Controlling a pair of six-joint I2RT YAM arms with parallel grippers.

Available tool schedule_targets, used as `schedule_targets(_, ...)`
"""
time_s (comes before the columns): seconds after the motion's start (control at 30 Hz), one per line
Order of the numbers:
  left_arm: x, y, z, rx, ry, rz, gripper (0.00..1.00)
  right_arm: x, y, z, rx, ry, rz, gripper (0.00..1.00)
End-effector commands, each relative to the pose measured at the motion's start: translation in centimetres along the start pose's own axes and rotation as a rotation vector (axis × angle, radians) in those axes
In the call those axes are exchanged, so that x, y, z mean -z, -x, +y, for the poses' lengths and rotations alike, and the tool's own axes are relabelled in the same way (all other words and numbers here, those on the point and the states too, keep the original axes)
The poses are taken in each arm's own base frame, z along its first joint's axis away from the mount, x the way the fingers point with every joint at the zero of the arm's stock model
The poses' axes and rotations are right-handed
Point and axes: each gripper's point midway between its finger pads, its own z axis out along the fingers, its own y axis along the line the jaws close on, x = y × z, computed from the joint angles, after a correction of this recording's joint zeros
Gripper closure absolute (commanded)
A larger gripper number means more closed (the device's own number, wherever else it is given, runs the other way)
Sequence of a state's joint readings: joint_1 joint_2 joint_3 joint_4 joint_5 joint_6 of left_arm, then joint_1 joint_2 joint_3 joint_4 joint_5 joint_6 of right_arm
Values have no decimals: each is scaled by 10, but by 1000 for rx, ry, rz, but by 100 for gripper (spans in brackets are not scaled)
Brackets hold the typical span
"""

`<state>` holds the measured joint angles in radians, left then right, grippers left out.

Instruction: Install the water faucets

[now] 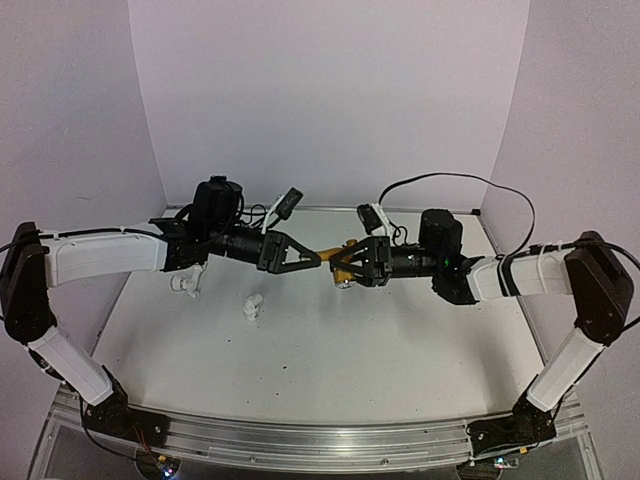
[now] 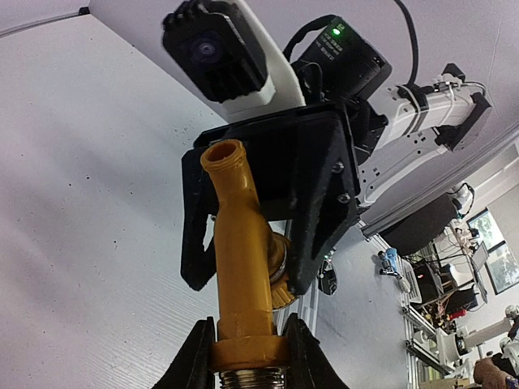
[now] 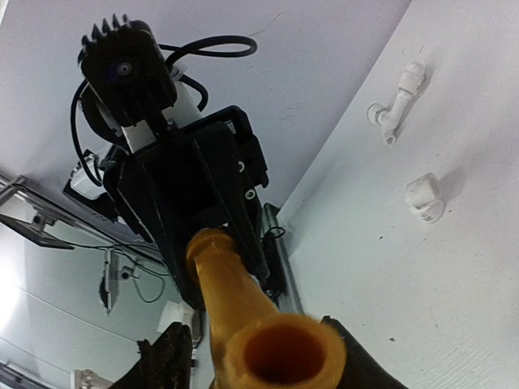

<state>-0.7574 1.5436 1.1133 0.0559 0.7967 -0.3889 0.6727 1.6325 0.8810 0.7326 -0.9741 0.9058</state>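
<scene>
The yellow-gold faucet hangs in mid-air between my two grippers above the back of the table. My left gripper is shut on its collar just above the silvery thread, as the left wrist view shows. My right gripper straddles the faucet's body and ribbed knob with its fingers spread. A gap shows on one side, so it stands open. The spout mouth shows at the bottom of the right wrist view. The white faucet lies on the table under my left arm and also shows in the right wrist view.
One stubby white pipe fitting stands on the white table left of centre, and also shows in the right wrist view. Purple walls close the back and sides. An aluminium rail runs along the near edge.
</scene>
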Motion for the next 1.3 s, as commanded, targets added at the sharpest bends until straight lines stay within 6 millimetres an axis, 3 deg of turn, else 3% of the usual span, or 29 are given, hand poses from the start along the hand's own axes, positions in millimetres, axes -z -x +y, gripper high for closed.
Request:
schedule_targets(0.0,8,16,-25,-91,-76,-44,100,-13,8,35,49,169,53,54)
schedule_targets(0.17,9,14,-25,-92,-85,-39,100,-18,6,33,45,176,65,71)
schedule_targets(0.23,9,12,-26,-92,-90,-34,100,-19,8,33,41,178,58,66)
schedule_targets(0.27,9,10,-26,-91,-92,-30,100,-19,8,34,42,181,61,55)
schedule_targets(0.37,8,9,-26,-92,-100,-25,100,-18,9,32,43,174,49,55)
schedule_targets(0.4,9,9,-27,-91,-100,-25,100,-19,9,32,45,176,48,58)
schedule_targets(0.47,9,8,-28,-97,-105,-23,100,-18,10,31,45,170,36,81)
schedule_targets(0.5,9,7,-26,-97,-102,-23,100,-16,12,30,54,157,11,98)
schedule_targets(0.53,10,7,-25,-97,-93,-27,99,-13,13,27,64,136,-20,100)
schedule_targets(0.63,12,9,-21,-88,-63,-42,83,-5,12,15,65,78,-80,100)
schedule_targets(0.7,17,11,-14,-68,-24,-62,60,3,12,2,56,32,-119,100)
schedule_targets(0.77,29,12,3,-19,57,-94,41,9,10,-14,56,-38,-133,100)
schedule_targets(0.87,59,15,39,99,231,-149,33,23,4,-54,85,-301,-109,100)
schedule_targets(0.9,74,8,65,195,360,-152,31,33,-2,-76,101,-451,-71,100)
schedule_targets(0.97,96,-9,105,312,604,-122,30,49,-5,-93,149,-601,-39,100)
schedule_targets(1.1,120,-58,148,493,907,55,30,67,-4,-104,227,-752,12,100)
schedule_targets(1.2,111,-75,161,549,917,120,30,66,-8,-103,233,-745,43,100)
schedule_targets(1.27,97,-81,164,476,901,193,29,64,-10,-102,236,-726,55,100)
